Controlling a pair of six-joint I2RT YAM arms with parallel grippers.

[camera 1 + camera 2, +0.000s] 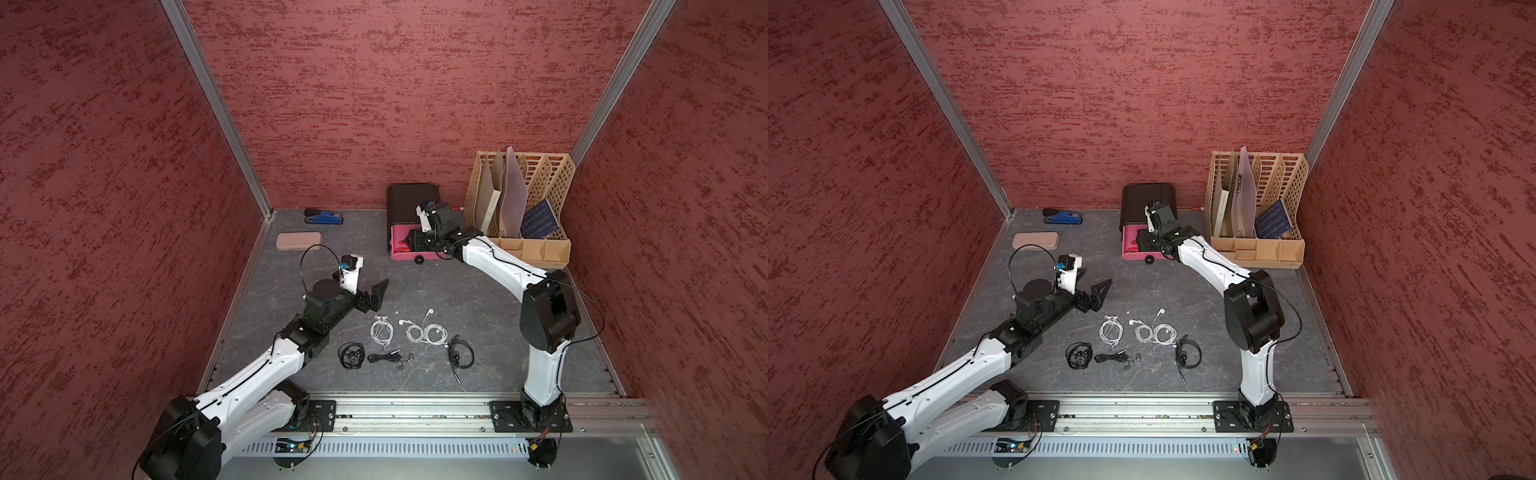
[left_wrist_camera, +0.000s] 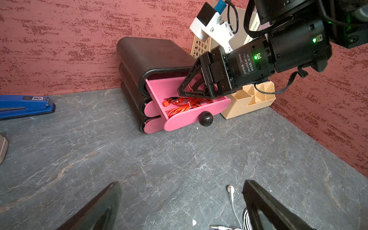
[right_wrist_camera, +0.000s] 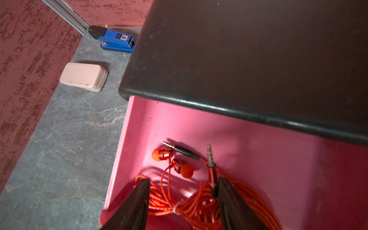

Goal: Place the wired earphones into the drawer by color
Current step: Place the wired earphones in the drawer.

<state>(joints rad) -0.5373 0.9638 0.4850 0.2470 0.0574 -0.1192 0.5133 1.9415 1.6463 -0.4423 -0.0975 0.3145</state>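
1. Wired earphones, red [image 3: 191,201]: in the open pink drawer [image 3: 258,159], the top tier of the black drawer unit [image 2: 151,53] at the far edge of the desk [image 1: 478,299]. The right gripper [image 3: 183,180] reaches down into the drawer with its fingers apart on either side of the coil. Whether they pinch the cable or only straddle it cannot be told.
2. Wired earphones, white [image 1: 424,333]: three coils in a row on the desk towards the middle of its front edge.
3. Wired earphones, black [image 1: 351,356]: three coils in a second row, just nearer the front edge. The left gripper [image 2: 181,183] hovers beside both rows, jaws spread wide and empty. One white earbud [image 2: 230,189] lies just beside one of its fingers.
4. Obscured: in both top views the right gripper covers most of the drawer, leaving a sliver of red. In the right wrist view the coil is cut off at the frame edge. Two plugs show, but the tangled loops cannot be separated.
5. Appearance, red: orange-red braided cable, metallic red earbuds with orange tips, one black-sleeved plug, and a pale tie round the loops.
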